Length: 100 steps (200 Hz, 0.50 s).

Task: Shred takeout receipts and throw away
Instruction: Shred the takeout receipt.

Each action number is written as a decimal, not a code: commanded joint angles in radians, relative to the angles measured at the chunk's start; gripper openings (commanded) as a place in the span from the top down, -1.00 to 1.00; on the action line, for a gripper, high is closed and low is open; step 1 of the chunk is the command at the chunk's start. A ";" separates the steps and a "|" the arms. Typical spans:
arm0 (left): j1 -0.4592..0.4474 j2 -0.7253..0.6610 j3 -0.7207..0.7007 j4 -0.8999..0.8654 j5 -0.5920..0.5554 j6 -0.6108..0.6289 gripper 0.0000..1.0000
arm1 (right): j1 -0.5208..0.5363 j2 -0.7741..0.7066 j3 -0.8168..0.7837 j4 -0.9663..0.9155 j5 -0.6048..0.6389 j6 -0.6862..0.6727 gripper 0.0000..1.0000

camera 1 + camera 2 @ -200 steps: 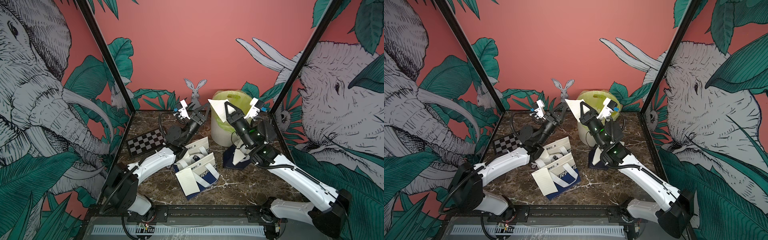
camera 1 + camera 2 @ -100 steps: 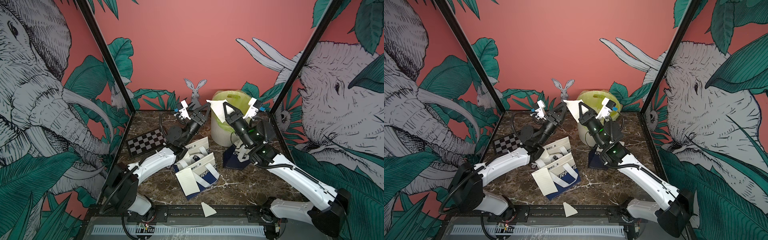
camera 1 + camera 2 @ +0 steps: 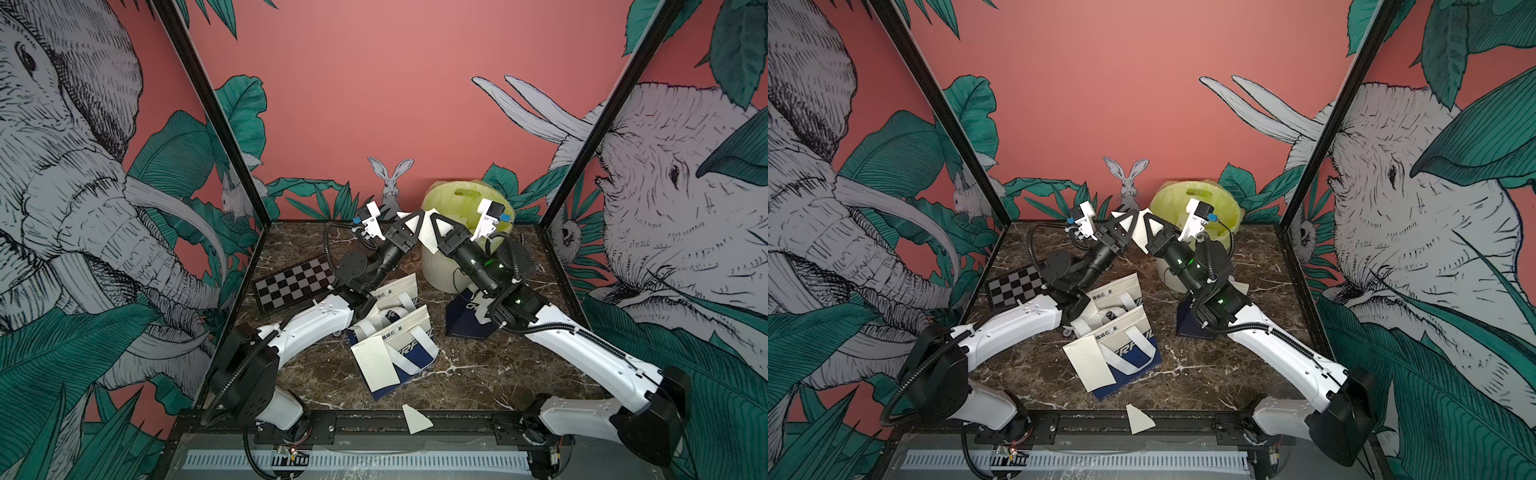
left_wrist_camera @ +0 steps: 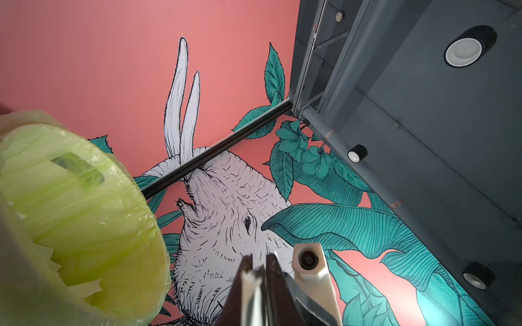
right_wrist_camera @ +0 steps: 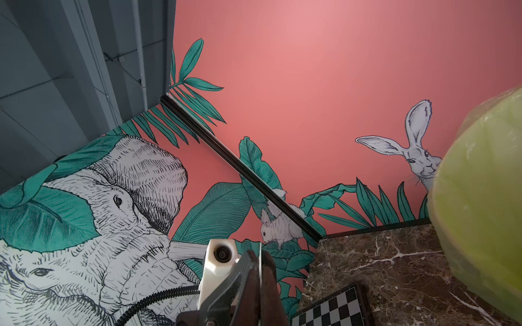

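Coral walls are enclosing a dark brown marble tabletop point(image 3: 478, 374); at its back right corner a white bin lined with a lime-green plastic bag point(image 3: 440, 274) is standing; just beside the bin, high over the back edge, the left gripper point(image 3: 415, 218) and the right gripper point(image 3: 434, 220) are meeting, each pinching narrow on the same thin white paper receipt point(image 3: 426, 241); a second ago both were already holding it, stretched between them. A torn white triangular scrap point(image 3: 415, 419) is now lying on the black front rail point(image 3: 365, 422), beyond the tabletop's front edge, bare a second ago; judging by that, one tear is done, yet the piece is sitting outside the bin and is going to need fetching. A whole white receipt slip point(image 3: 376, 365) is resting untouched on a white-and-navy tote bag point(image 3: 415, 353) near the middle of the front edge. In the left wrist view only a pale sliver is showing between the closed fingers point(image 4: 276, 288); in the right wrist view the paper is barely showing; a third slip is not showing anywhere.
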 commanded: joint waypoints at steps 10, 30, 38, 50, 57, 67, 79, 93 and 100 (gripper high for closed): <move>-0.004 -0.035 0.039 -0.005 0.032 0.051 0.92 | 0.007 -0.040 -0.001 0.006 -0.027 -0.037 1.00; -0.004 -0.043 0.042 -0.004 0.044 0.075 1.00 | 0.007 -0.051 -0.009 -0.009 -0.033 -0.087 1.00; -0.004 -0.047 0.046 -0.011 0.054 0.088 1.00 | 0.007 -0.058 -0.016 -0.010 -0.037 -0.114 1.00; -0.005 -0.056 0.054 -0.027 0.074 0.121 1.00 | 0.007 -0.075 -0.029 -0.012 -0.044 -0.166 0.90; -0.004 -0.064 0.055 -0.042 0.086 0.150 1.00 | 0.006 -0.087 -0.035 -0.022 -0.046 -0.209 0.59; -0.004 -0.082 0.063 -0.078 0.102 0.213 1.00 | 0.006 -0.117 -0.041 -0.057 -0.054 -0.294 0.23; -0.005 -0.110 0.075 -0.153 0.128 0.315 1.00 | 0.006 -0.162 -0.038 -0.145 -0.042 -0.415 0.12; -0.004 -0.143 0.113 -0.288 0.190 0.466 1.00 | 0.005 -0.215 -0.029 -0.257 -0.035 -0.564 -0.03; -0.005 -0.155 0.140 -0.364 0.221 0.543 1.00 | 0.006 -0.238 -0.025 -0.308 -0.040 -0.640 -0.14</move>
